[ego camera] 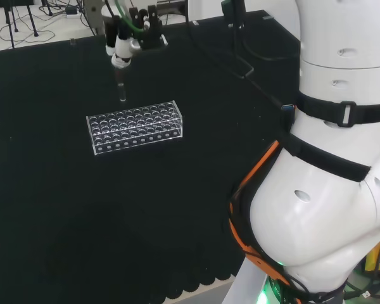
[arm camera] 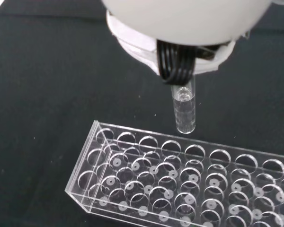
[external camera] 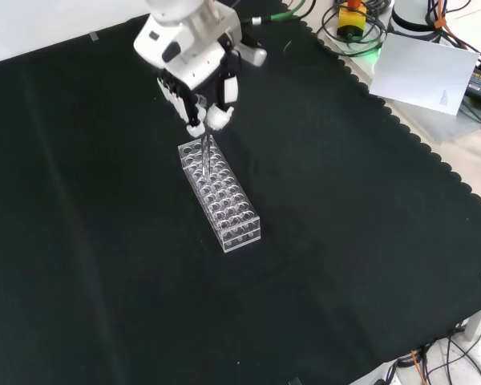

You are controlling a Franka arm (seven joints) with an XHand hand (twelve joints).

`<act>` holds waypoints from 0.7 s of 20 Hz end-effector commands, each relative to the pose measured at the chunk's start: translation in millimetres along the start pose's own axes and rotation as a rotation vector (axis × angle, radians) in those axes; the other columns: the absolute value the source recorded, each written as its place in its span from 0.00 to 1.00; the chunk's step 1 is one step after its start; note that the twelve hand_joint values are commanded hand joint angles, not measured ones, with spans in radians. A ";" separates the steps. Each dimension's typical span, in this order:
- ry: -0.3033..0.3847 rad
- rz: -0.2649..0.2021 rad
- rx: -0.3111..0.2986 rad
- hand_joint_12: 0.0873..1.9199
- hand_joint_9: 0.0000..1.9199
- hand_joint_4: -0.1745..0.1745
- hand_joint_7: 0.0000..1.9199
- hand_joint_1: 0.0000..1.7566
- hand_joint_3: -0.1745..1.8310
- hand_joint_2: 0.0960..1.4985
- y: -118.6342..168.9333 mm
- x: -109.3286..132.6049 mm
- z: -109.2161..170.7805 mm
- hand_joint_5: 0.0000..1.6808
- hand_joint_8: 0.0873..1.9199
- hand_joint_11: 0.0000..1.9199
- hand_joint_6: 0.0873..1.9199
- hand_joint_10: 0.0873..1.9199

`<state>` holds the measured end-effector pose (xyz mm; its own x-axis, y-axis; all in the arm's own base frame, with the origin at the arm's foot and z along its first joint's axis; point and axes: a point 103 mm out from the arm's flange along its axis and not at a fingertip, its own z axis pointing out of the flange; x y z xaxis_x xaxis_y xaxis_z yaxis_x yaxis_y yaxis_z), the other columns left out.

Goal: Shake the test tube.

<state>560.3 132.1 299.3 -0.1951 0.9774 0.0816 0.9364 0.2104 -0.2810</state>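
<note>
While fingers (external camera: 202, 108) pinch a clear round-bottomed test tube (arm camera: 184, 109), upright above clear perforated rack (ego camera: 135, 126), black cloth (external camera: 369, 241).

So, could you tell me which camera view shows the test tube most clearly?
The wrist view: the test tube hangs close and large above the rack. In the head view it is a thin sliver under the hand; in the front view it overlaps the rack.
</note>
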 end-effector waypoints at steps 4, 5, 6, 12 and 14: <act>0.020 0.007 -0.007 0.49 0.86 0.00 0.78 0.76 0.43 0.35 -17.8 -12.7 -14.5 0.87 0.24 0.77 0.00 0.27; 0.017 0.006 -0.008 0.49 0.86 0.00 0.78 0.76 0.43 0.35 -18.0 -12.2 -14.8 0.87 0.24 0.77 0.00 0.27; 0.021 0.004 -0.013 0.49 0.86 0.00 0.78 0.76 0.43 0.35 -18.9 -12.1 -15.2 0.87 0.24 0.77 0.00 0.27; 0.013 -0.016 -0.030 0.49 0.86 0.00 0.78 0.76 0.44 0.35 -24.4 2.1 -20.8 0.87 0.23 0.77 0.00 0.27; 0.022 -0.033 -0.031 0.49 0.86 0.00 0.78 0.76 0.44 0.35 -24.4 14.1 -25.8 0.87 0.23 0.77 0.00 0.27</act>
<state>545.4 123.0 323.9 -0.1991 0.9750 0.0991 0.9416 0.2183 -0.2565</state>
